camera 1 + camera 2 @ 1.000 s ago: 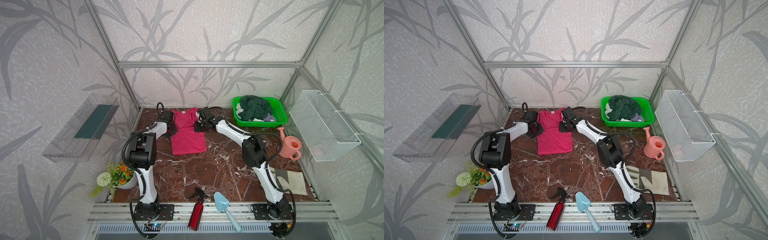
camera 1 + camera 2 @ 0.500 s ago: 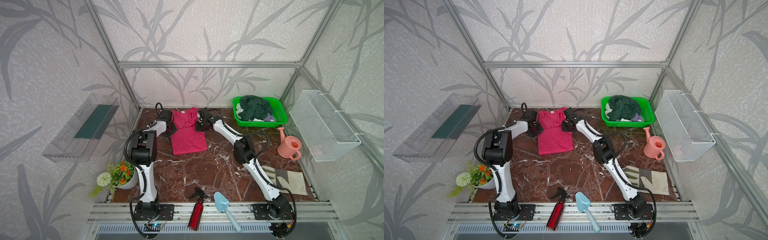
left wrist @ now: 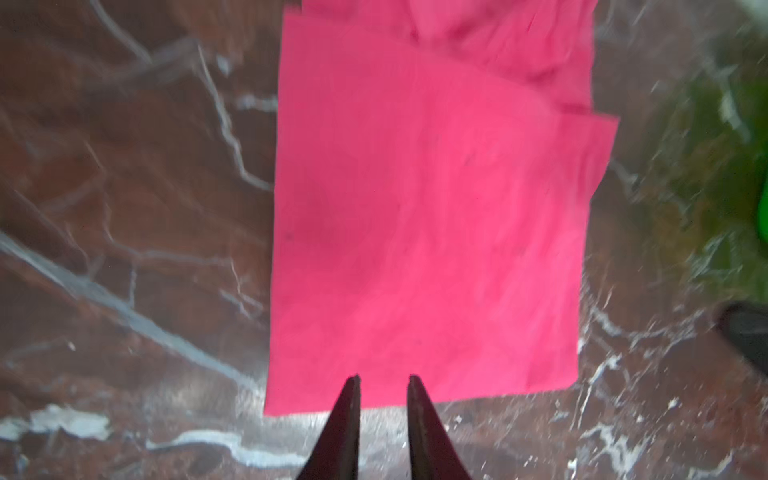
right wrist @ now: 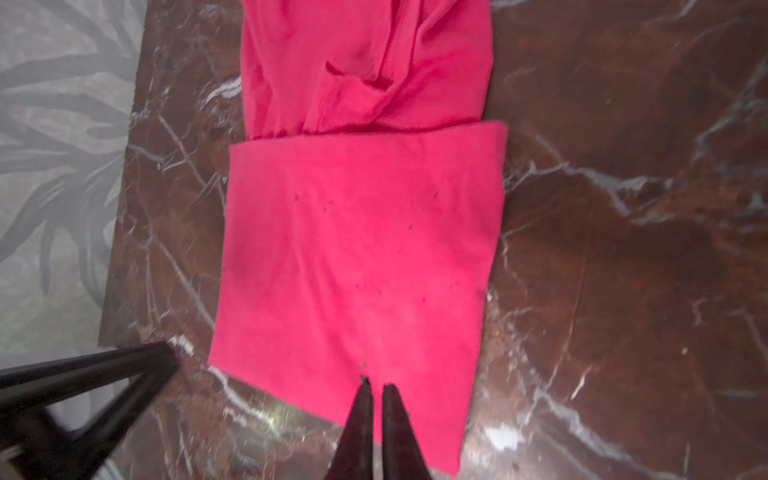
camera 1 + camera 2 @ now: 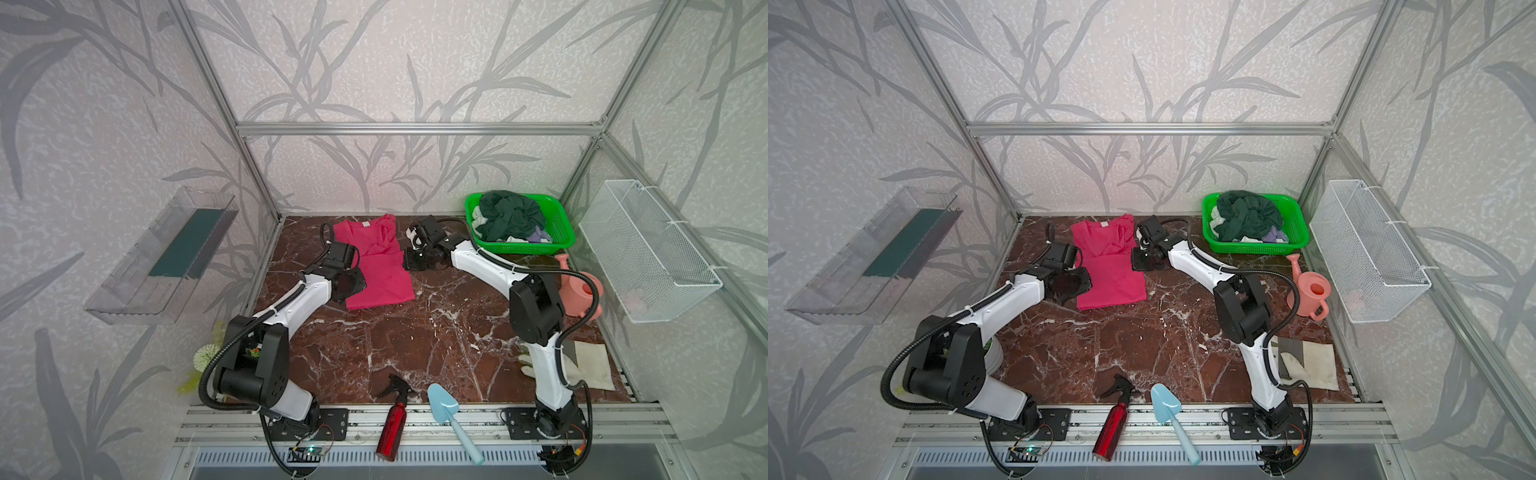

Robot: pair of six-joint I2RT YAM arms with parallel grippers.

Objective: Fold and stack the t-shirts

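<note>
A bright pink-red t-shirt (image 5: 380, 270) (image 5: 1113, 270) lies on the marble table at the back, its lower half folded flat and its upper part wrinkled. My left gripper (image 5: 350, 284) (image 3: 383, 380) is at the shirt's left edge, narrowly open, with nothing between its fingers. At the shirt's right edge my right gripper (image 5: 415, 262) (image 4: 376, 384) hovers shut, over the cloth (image 4: 357, 249) and holding nothing. A dark green t-shirt (image 5: 509, 214) is heaped on whitish and lavender ones (image 5: 538, 237) in the green basket (image 5: 559, 245).
At the right stand a pink watering can (image 5: 579, 291) and a white wire basket (image 5: 648, 257). A pale glove (image 5: 590, 365) lies at the front right. A red spray bottle (image 5: 392, 419) and a blue trowel (image 5: 446, 409) lie at the front edge, flowers (image 5: 203, 357) at the left.
The left arm's elbow has swung down toward the front. The left gripper has slid a little toward the front along the shirt's left edge. The shirt lies as before.
</note>
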